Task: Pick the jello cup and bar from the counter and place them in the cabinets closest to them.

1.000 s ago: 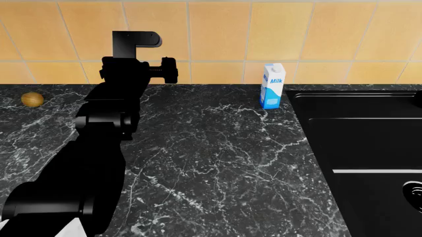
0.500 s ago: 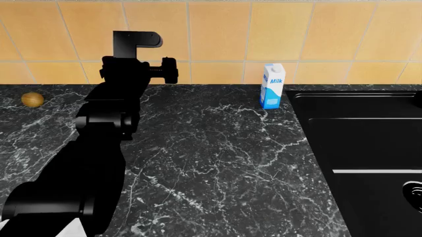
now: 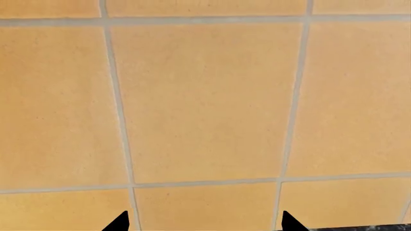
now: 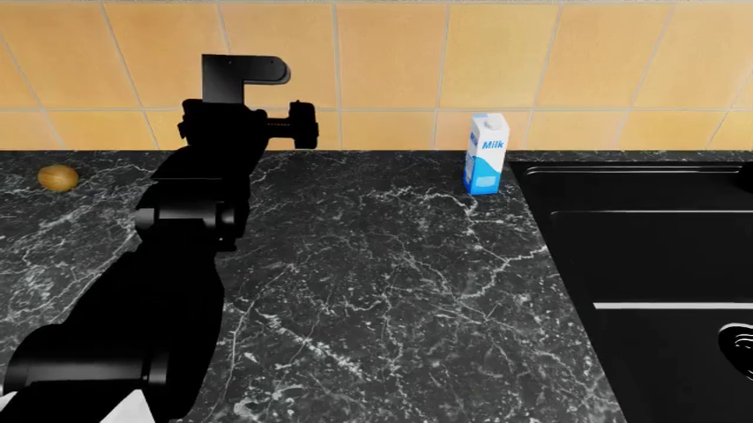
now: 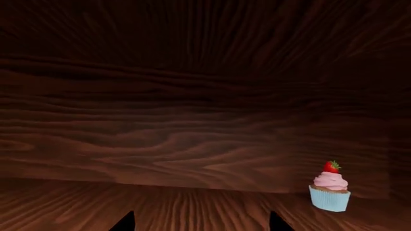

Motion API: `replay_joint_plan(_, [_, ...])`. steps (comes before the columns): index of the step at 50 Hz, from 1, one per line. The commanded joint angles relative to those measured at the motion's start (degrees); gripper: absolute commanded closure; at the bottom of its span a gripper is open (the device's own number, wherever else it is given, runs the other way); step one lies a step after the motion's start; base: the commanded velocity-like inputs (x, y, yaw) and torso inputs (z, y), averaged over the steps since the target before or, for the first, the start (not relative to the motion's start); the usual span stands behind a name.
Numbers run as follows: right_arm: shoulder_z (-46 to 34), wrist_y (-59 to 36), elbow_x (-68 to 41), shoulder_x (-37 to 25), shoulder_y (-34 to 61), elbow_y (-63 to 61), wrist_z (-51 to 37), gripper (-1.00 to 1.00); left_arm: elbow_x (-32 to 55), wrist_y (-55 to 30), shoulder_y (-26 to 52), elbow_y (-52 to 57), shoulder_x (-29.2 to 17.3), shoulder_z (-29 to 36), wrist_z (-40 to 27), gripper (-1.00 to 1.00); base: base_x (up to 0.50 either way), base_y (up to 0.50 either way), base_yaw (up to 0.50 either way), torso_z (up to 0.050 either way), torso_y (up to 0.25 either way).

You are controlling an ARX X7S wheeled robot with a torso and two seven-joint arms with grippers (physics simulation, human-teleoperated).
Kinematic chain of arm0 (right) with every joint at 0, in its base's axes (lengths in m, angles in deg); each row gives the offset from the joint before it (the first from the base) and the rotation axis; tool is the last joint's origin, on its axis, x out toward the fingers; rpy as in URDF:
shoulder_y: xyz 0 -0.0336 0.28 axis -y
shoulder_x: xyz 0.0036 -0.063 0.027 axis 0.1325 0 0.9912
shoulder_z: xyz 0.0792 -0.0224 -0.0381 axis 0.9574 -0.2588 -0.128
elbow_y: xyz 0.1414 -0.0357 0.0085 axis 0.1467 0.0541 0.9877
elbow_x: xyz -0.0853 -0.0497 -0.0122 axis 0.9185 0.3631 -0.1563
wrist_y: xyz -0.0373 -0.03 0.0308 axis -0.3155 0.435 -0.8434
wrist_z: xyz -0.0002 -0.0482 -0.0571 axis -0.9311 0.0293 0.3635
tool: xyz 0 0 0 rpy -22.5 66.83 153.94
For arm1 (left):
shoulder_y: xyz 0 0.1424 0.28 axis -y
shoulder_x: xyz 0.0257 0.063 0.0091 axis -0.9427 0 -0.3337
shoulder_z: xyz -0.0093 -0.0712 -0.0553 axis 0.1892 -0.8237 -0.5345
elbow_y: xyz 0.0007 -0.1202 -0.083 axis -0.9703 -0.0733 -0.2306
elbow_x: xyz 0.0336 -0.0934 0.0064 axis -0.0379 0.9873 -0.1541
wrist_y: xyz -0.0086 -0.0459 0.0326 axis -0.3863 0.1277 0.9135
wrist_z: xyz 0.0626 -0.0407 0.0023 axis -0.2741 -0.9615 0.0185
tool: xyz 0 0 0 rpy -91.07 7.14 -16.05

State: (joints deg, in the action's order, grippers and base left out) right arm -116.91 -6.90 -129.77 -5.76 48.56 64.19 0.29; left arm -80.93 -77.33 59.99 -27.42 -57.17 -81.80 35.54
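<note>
neither cup nor bar shows in any view, so can't say where they sit. left gripper point(image 3: 202, 222) held up facing the wall tiles point(image 3: 205, 101), tips spread, empty. right gripper point(image 5: 200, 222) inside a wood cabinet point(image 5: 192, 120) near a cupcake point(image 5: 330, 187), tips apart, empty. counter point(image 4: 389, 264) has milk point(image 4: 486, 152) far side, a small round brown item far left. guess: cup light, stiff, grip its sides; bar flat, thin, pinch edges.
</note>
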Motion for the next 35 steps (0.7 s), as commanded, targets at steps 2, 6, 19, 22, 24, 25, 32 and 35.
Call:
replay_joint_plan(2, [0.8, -1.0, 1.1, -0.4, 3.1, -4.2, -0.5, -1.00, 0.4, 0.9, 0.3, 0.0, -0.1, -0.7, -0.6, -1.00, 0.00, 0.00, 0.00, 0.000, 0.000])
replay_joint_plan(6, [2.0, -1.9, -1.5, -0.4, 3.2, -5.1, -2.8, -1.00, 1.1, 2.7, 1.3, 0.0, 0.1, -2.5, 0.6, -1.00, 0.00, 0.00, 0.00, 0.000, 0.000])
replay_joint_plan(19, [5.8, -1.6, -18.2, -1.9, 4.0, -10.8, -16.1, -1.00, 1.4, 8.0, 7.0, 0.2, 1.2, -3.0, 6.0, -1.00, 0.00, 0.00, 0.00, 0.000, 0.000])
replay_joint_plan(22, [2.8, 2.3, -21.3, -4.7, 4.0, -14.0, -16.1, -1.00, 1.7, -5.8, -0.9, 19.7, 1.3, -0.6, 5.3, -1.00, 0.00, 0.00, 0.00, 0.000, 0.000])
replay_joint_plan(24, [0.7, 4.7, -23.4, -6.6, 4.1, -16.3, -16.1, -1.00, 2.4, -14.9, -5.1, 36.9, 1.0, 0.6, 4.6, -1.00, 0.00, 0.00, 0.00, 0.000, 0.000])
replay_joint_plan(25, [-0.2, 5.9, -24.5, -7.7, 4.1, -17.5, -16.1, -1.00, 2.1, -17.6, -6.6, 44.0, 0.7, 1.2, 3.9, -1.00, 0.00, 0.00, 0.00, 0.000, 0.000])
replay_joint_plan(32, [-5.4, 14.7, -30.3, -14.7, 4.1, -26.3, -16.1, -1.00, 3.5, -29.8, -13.8, 66.1, -0.7, 1.8, 1.9, -1.00, 0.00, 0.00, 0.00, 0.000, 0.000])
replay_joint_plan(35, [-7.2, 18.6, -32.8, -17.4, 4.1, -30.0, -16.1, -1.00, 4.4, -34.4, -16.8, 74.8, -1.3, 2.0, 1.7, -1.00, 0.00, 0.00, 0.00, 0.000, 0.000])
